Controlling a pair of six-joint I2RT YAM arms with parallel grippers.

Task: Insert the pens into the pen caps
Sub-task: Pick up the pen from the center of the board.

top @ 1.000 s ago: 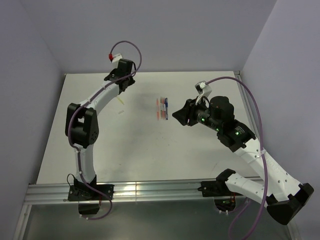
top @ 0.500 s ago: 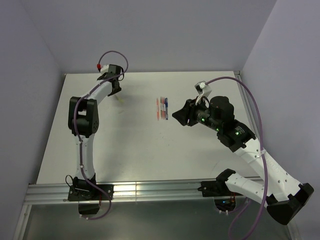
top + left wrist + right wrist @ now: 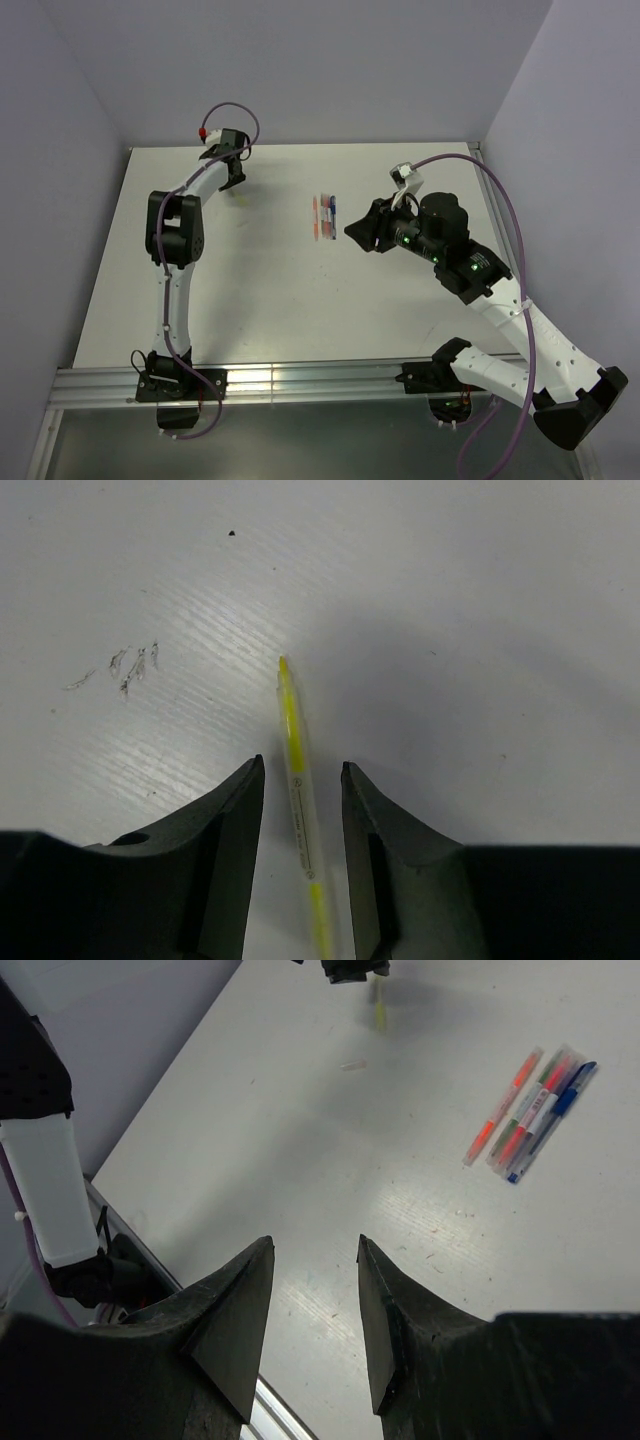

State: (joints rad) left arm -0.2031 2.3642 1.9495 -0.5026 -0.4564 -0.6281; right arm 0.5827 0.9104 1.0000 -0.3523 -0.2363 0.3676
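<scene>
A yellow pen (image 3: pixel 296 780) with a clear barrel lies flat on the white table (image 3: pixel 480 630), and my left gripper (image 3: pixel 300 765) stands open astride it, with a gap between the pen and each finger. From above, the left gripper (image 3: pixel 233 180) is at the far left of the table. Several more pens (image 3: pixel 325 215) in orange, red, pink and dark blue lie side by side at the table's middle, also in the right wrist view as pens (image 3: pixel 530 1115). My right gripper (image 3: pixel 350 232) hovers open and empty just right of them. A small clear pen cap (image 3: pixel 352 1064) lies apart.
Grey walls close the table on the left, back and right. An aluminium rail (image 3: pixel 300 380) runs along the near edge by the arm bases. The left arm's elbow (image 3: pixel 175 235) stands high over the table's left side.
The left arm has lowered its wrist toward the table and shifted it slightly left, with its jaws a little wider. The right arm and the pens have not moved.
</scene>
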